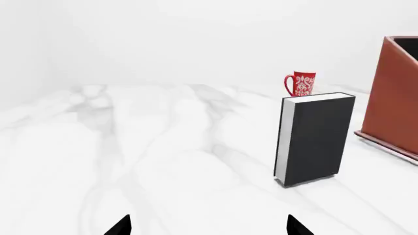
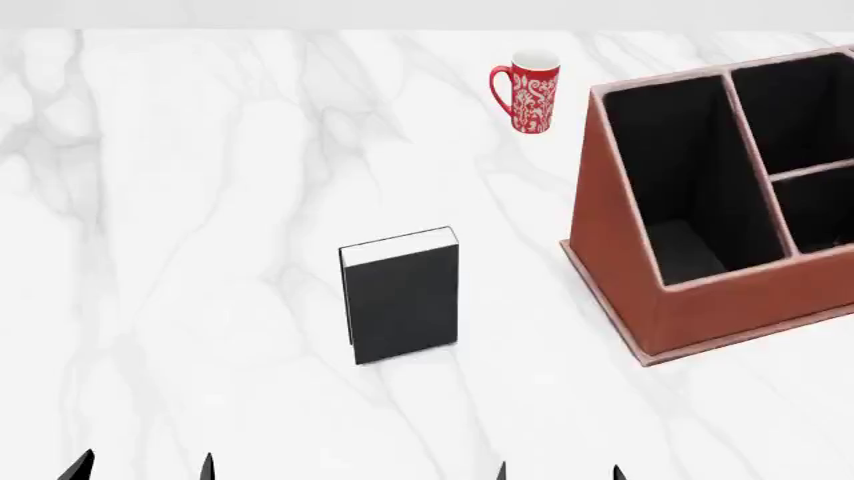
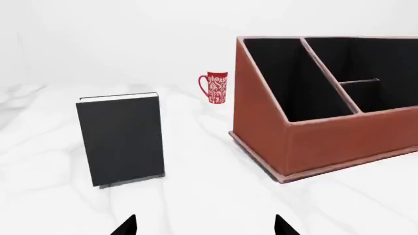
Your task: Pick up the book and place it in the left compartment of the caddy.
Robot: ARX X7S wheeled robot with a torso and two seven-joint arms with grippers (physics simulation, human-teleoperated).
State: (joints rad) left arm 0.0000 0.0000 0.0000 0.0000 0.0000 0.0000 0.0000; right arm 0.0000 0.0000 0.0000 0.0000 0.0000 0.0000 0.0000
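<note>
The black book [image 2: 400, 298] stands upright on the white marble table, white page edges on top. It also shows in the left wrist view [image 1: 316, 137] and in the right wrist view [image 3: 122, 143]. The reddish-brown caddy [image 2: 627, 240] stands to its right; its left compartment [image 2: 687, 185] is the long black-lined slot behind the sloping wall. The caddy shows in the right wrist view [image 3: 313, 142] too. My left gripper [image 2: 140, 468] and right gripper [image 2: 558, 472] are open and empty at the table's near edge, well short of the book. Their fingertips show wide apart in both wrist views.
A red patterned mug [image 2: 531, 90] stands at the back of the table, behind the book and left of the caddy. Two shorter slots [image 2: 801, 150] fill the caddy's right part. The marble table [image 2: 200, 200] spreads to the left.
</note>
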